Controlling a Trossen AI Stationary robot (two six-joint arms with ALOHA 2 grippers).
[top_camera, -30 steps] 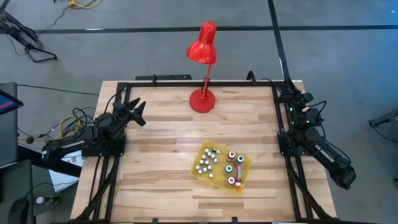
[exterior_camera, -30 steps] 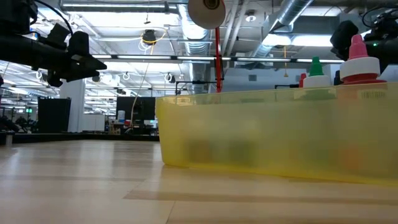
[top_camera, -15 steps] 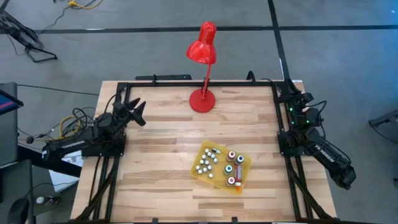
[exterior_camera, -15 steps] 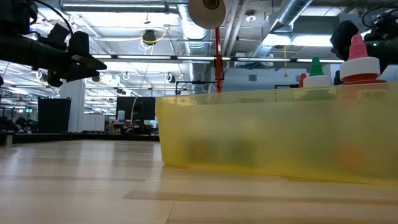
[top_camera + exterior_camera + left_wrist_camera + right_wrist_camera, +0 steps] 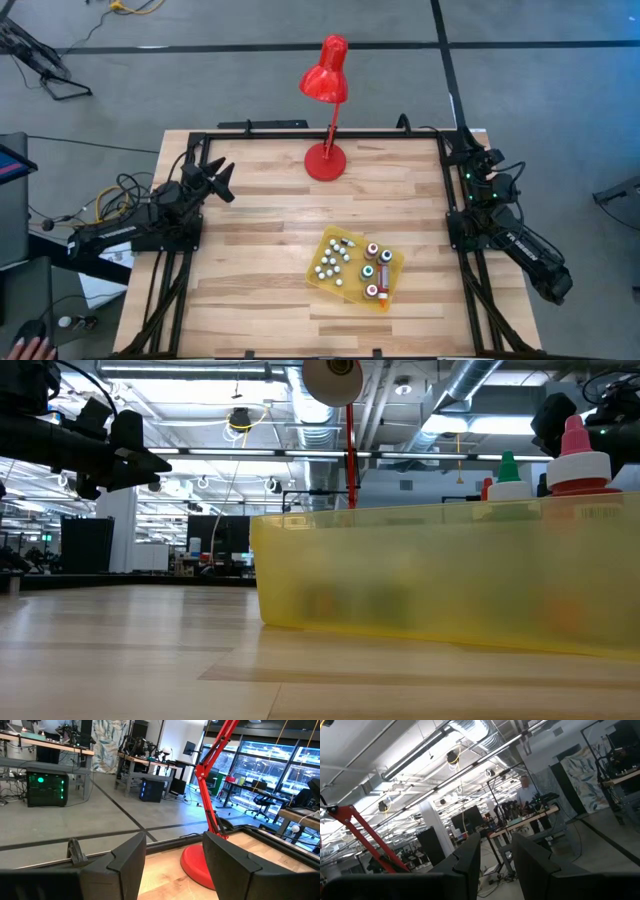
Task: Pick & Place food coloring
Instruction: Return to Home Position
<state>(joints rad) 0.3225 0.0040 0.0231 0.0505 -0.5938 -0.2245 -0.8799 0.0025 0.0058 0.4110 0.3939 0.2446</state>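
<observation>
Logging yellow bin (image 5: 400,575) closest to the table-level camera, resting flat on the wooden table (image 5: 250,260), right of centre and toward the near edge. Counting several food coloring bottles (image 5: 372,270) inside it, all gathered in its right half. Noting small white-capped bottles (image 5: 330,264) in its left half. Seeing several tops poking above the bin wall from table level, among them two red-tipped bottles (image 5: 574,460) and a green-tipped bottle (image 5: 508,470).

Finding left gripper (image 5: 222,182) farther back, hovering above the table's left side at mid-depth, well apart from the bin, aiming toward the lamp. Reading its fingers (image 5: 127,865) as about half open, with the lamp base showing through the gap.

Finding right gripper (image 5: 478,158) near the far right corner, above the black frame rail (image 5: 300,134), tipped up at the ceiling. Reading its fingers (image 5: 470,860) as parted by a narrow gap.

Marking red desk lamp (image 5: 325,160) at the far edge, centre, base on the wood.

Catching, beyond the table, an open workshop with benches and a person (image 5: 522,787) standing by one.
</observation>
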